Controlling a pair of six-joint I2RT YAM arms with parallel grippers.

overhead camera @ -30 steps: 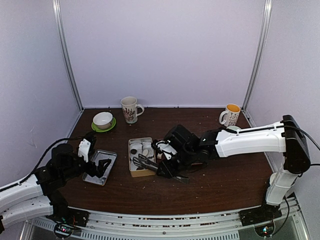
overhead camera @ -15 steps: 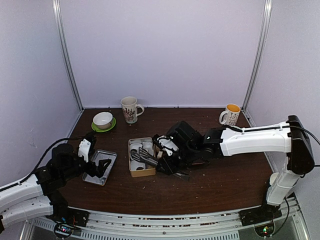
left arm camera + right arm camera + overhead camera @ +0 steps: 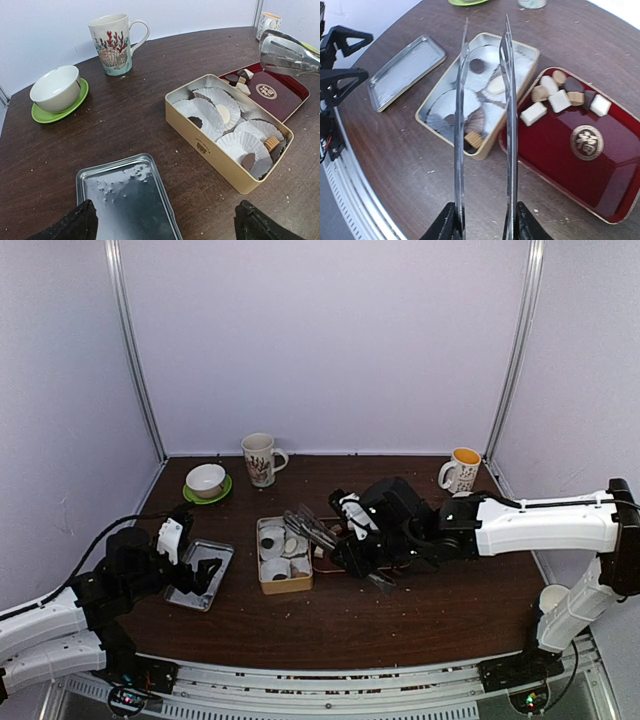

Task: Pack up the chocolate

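Several chocolate pieces point(image 3: 560, 97), white, tan and dark, lie at the far end of the red tray point(image 3: 555, 150). Other pieces sit in paper cups inside the tan tin point(image 3: 435, 129), among them a ridged tan one point(image 3: 272, 143) and a dark one point(image 3: 248, 161). My right gripper point(image 3: 484, 220) is shut on the metal tongs point(image 3: 509, 125). Their two arms stand apart above the tin and the tray's edge, with nothing between the tips. In the top view the tongs point(image 3: 308, 530) point left over the tin point(image 3: 285, 585). My left gripper point(image 3: 167, 220) is open, low over the metal lid point(image 3: 125, 195).
A shell-patterned mug point(image 3: 262, 458) and a white bowl on a green saucer point(image 3: 205, 480) stand at the back left. Another mug point(image 3: 462, 470) is at the back right. The lid point(image 3: 200, 575) lies left of the tin. Crumbs dot the table.
My right arm has pulled back to the right and lifted the tongs from low inside the tin to above its far right side. The left arm has not moved.
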